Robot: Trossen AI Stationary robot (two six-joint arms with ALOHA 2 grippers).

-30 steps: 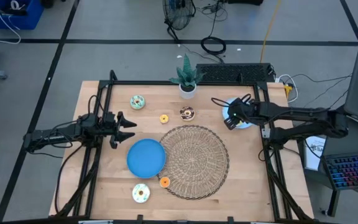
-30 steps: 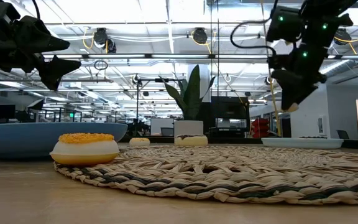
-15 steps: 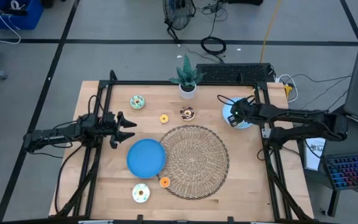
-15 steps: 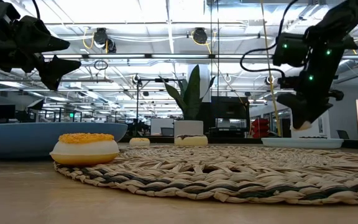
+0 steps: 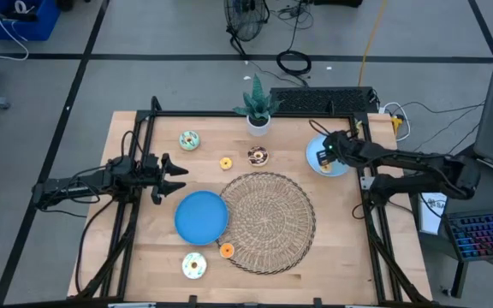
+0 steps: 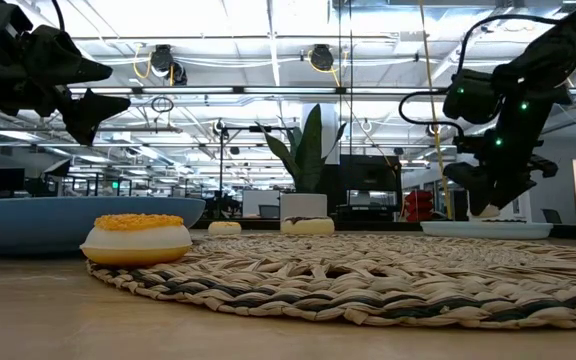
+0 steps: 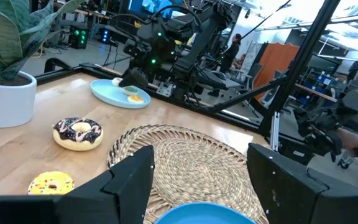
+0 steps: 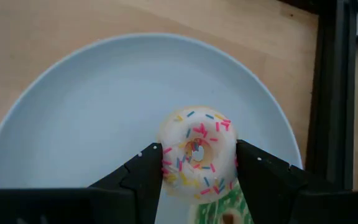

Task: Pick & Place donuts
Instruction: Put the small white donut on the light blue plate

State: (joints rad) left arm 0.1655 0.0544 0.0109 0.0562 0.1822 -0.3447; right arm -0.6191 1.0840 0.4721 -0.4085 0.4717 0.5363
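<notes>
Left arm stretched level over the left edge of the wooden surface [image 5: 144,257], left hand [image 5: 176,177] raised clear of it and pointing toward the middle, fingers parted fairly wide and holding nothing. Just ahead of it, a round dark blue plate [image 5: 201,216] touching the left rim of the large woven mat [image 5: 267,222].

Scattered across the surface: mint-iced donut [image 5: 189,140] toward the far left; yellow donut [image 5: 226,162] and brown sprinkled donut [image 5: 258,155] between the mat and the potted plant [image 5: 258,109]; pale donut with orange centre [image 5: 194,266] near the front edge; small orange donut [image 5: 227,251] touching the mat's front-left rim.

Right arm reaching in from the right side, bent down toward the pale blue plate [image 5: 312,154] at the far right of the surface. Right hand [image 8: 197,167] lowered over that plate, fingers [image 8: 142,177] partly spread and set against both sides of a white donut with coloured sprinkles [image 8: 197,149], gripping it. Donut upright-faced to the wrist camera, hole showing, iced top flecked red, blue, green and yellow. Cannot tell whether the donut touches the plate or hangs just above it. Seen from table height, hand tips [image 6: 483,205] just over the plate's rim [image 6: 485,229].
</notes>
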